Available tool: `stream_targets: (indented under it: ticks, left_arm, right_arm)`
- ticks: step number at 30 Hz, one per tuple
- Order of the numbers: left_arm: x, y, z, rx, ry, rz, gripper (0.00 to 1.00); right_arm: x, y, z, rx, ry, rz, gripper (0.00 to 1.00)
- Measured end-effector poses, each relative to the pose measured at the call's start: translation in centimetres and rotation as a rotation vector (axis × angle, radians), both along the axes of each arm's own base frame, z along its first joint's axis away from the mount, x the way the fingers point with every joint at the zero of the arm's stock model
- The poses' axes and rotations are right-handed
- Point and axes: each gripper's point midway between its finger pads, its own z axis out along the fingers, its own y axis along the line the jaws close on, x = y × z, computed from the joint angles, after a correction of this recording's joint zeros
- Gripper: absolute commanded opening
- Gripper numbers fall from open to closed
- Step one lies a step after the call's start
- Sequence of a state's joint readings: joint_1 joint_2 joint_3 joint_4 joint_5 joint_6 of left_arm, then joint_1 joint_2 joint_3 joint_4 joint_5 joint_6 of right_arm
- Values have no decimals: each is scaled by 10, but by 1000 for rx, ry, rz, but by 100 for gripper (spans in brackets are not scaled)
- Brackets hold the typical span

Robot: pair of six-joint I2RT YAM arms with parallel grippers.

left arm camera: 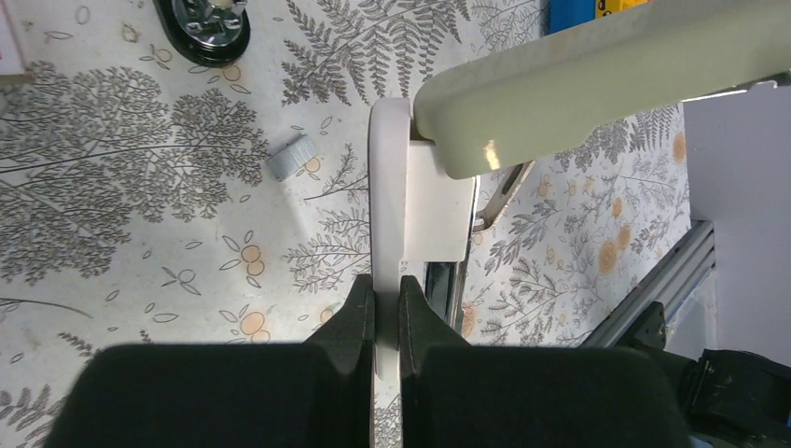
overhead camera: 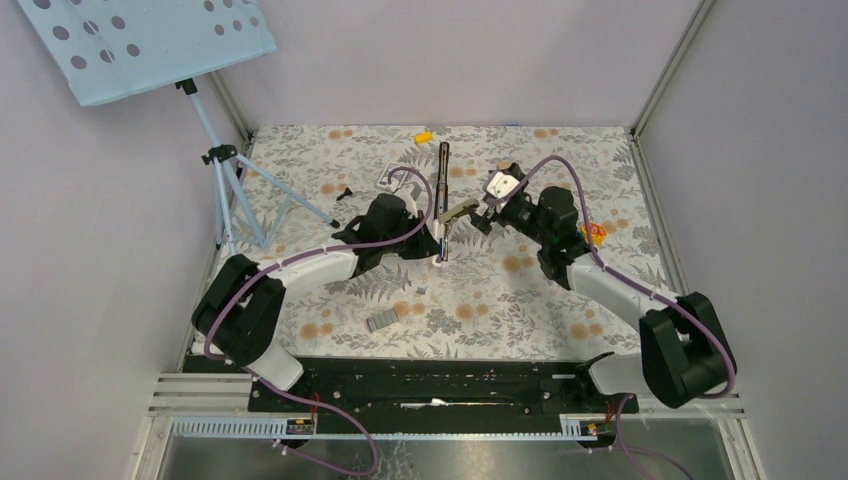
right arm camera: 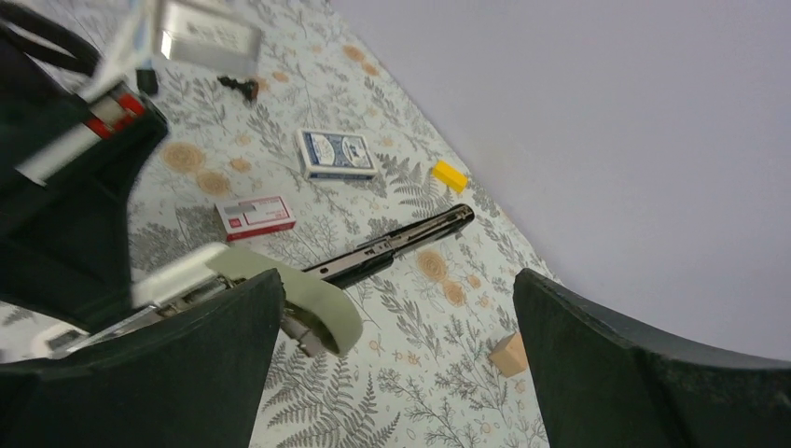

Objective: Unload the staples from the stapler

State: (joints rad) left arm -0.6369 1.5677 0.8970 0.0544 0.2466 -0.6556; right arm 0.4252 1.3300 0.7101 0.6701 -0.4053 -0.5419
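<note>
**Left jaws clamped on the stapler, right jaws wide open**

My left jaws are closed on the thin pale edge of the stapler [overhead camera: 444, 170]. It lies hinged open mid-tabletop [overhead camera: 560, 300], its black arm pointing at the far wall, the tip short of the far edge. My right jaws gape just beside its raised cover. A short strip of staples [left arm camera: 291, 157] lies apart. The widest open stretch runs between my arms, around a grey block [overhead camera: 381, 321].

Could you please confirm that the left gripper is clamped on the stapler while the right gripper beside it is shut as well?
Not quite: the right gripper is open, not shut. The right wrist view shows its two fingers standing wide apart with nothing between them. The rest holds: the left gripper is clamped on the stapler.
</note>
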Motion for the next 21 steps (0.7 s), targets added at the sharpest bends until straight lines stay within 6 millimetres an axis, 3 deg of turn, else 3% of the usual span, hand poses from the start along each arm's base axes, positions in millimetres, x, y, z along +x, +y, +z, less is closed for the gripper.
stream_targets:
  ticks: [7,12,16,21]
  left_arm:
    - [17,9,-8,-38,71,40,0]
    - [36,18,-2,-53,65,83,0]
    - [40,13,8,-76,45,73,0]
    - [39,10,14,-100,51,85,0]
  right_arm:
    - [-47,-15,36,143,-18,9,100]
    - [-70,-20,44,273,54,11,96]
    - [-68,-23,41,463,242,-63,88]
    - [-49,-19,14,717,573,-198,83]
